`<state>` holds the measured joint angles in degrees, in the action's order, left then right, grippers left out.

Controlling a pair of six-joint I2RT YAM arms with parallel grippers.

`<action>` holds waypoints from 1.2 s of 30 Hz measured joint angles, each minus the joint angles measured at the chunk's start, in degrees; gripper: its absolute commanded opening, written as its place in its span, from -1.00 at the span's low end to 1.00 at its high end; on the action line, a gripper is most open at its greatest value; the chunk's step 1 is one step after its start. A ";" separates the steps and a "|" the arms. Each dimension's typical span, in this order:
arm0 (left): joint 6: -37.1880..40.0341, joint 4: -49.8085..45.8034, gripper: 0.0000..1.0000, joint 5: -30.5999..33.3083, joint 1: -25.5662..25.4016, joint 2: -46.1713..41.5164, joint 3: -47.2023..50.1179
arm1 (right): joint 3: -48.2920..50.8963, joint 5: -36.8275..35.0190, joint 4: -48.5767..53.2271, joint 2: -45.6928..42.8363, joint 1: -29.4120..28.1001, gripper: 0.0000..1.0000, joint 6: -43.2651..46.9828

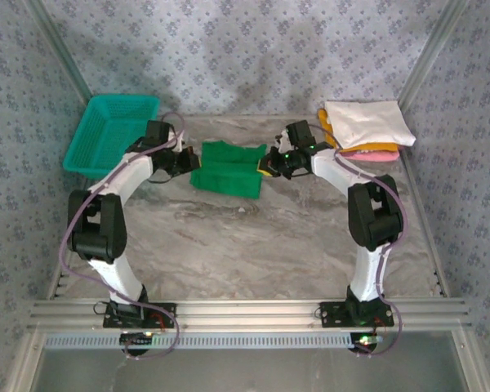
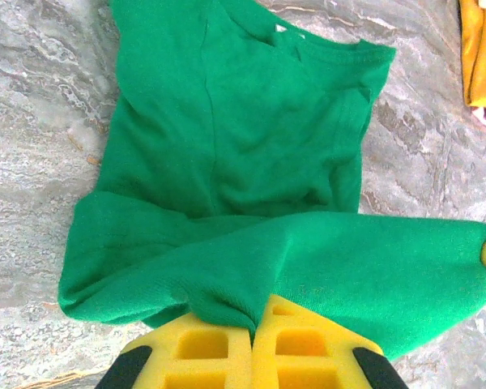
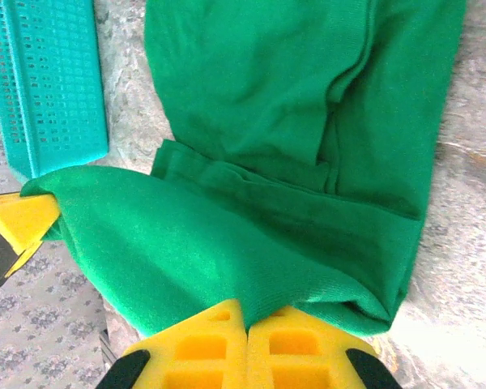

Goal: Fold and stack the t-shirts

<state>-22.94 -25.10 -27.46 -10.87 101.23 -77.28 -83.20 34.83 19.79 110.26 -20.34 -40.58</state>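
On the table [image 1: 253,245], a basket [image 1: 106,135] is seen at 10 o'clock, in the far corner. The left gripper [image 1: 182,155] is placed at the 9 o'clock edge of the green shirt [image 1: 227,167], which is laid partly folded toward 12 o'clock from the table's middle. In the left wrist view, its jaws are pressed together on a pinched fold of the green cloth. The right gripper [image 1: 271,167] is placed at the shirt's 3 o'clock edge, and its jaws are likewise clamped on a bunch of green cloth. A band of the shirt is stretched between the two grippers, over the layer lying flat. At 2 o'clock a stack is seen: a white shirt [image 1: 367,122] on top, a pink shirt [image 1: 374,153] beneath, and an orange shirt [image 1: 327,131] showing at the stack's 9 o'clock side.
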 measured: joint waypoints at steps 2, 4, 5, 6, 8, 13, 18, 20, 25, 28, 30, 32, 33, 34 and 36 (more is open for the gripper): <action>0.48 -0.90 -1.00 -0.52 -0.07 -0.31 -0.09 | 0.07 -0.11 0.66 -0.48 0.20 -1.00 0.37; 0.66 -0.79 -1.00 -1.01 -0.33 -1.42 0.94 | 1.53 -0.09 0.87 -2.23 0.15 -1.00 1.03; 0.68 -0.55 -1.00 -1.16 -0.39 -2.38 2.08 | 2.84 -0.09 0.79 -3.65 0.04 -1.00 1.20; 0.66 -0.04 -1.00 -1.44 -0.59 -4.00 4.17 | 4.50 -0.09 0.63 -5.31 -0.20 -1.00 1.25; 0.59 0.39 -1.00 -1.66 -1.33 -7.19 8.22 | 8.24 -0.09 -0.13 -8.96 -0.83 -1.00 1.25; -1.38 2.47 -1.00 -0.81 -5.46 -16.17 20.61 | 20.61 -0.98 -3.15 -17.75 -3.48 -1.00 0.90; -7.02 3.56 -1.00 2.14 -12.00 -29.42 34.93 | 34.29 -3.15 -3.80 -26.45 -8.50 -1.00 -1.14; -9.27 2.25 -1.00 3.43 -13.64 -34.95 37.83 | 37.22 -4.00 -3.23 -30.38 -10.16 -1.00 -1.90; -10.78 1.53 -1.00 6.23 -14.25 -40.54 37.22 | 36.83 -5.01 -2.64 -36.39 -8.98 -1.00 -2.23; -10.14 0.90 -1.00 6.34 -13.94 -37.27 33.99 | 34.27 -5.11 -1.97 -35.34 -7.82 -1.00 -1.86; -9.49 0.90 -1.00 6.23 -12.72 -35.12 31.74 | 31.50 -5.05 -1.25 -33.73 -7.19 -1.00 -1.49; -8.57 0.66 -1.00 5.81 -11.04 -33.16 28.87 | 28.06 -4.74 -0.90 -31.61 -6.40 -1.00 -1.05; -7.96 0.39 -1.00 5.64 -10.12 -31.85 26.71 | 25.90 -4.57 -0.52 -30.38 -5.95 -1.00 -0.66; -7.19 0.11 -1.00 5.44 -9.38 -30.45 24.28 | 23.52 -4.44 -0.17 -29.05 -5.53 -1.00 -0.15; -5.84 0.04 -1.00 5.27 -8.35 -28.02 20.02 | 19.34 -4.13 0.57 -26.58 -4.76 -1.00 0.68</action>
<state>-28.77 -25.06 -22.20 -19.22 73.21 -57.25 -63.86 30.70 20.36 83.68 -25.10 -39.90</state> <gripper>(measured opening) 0.048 0.069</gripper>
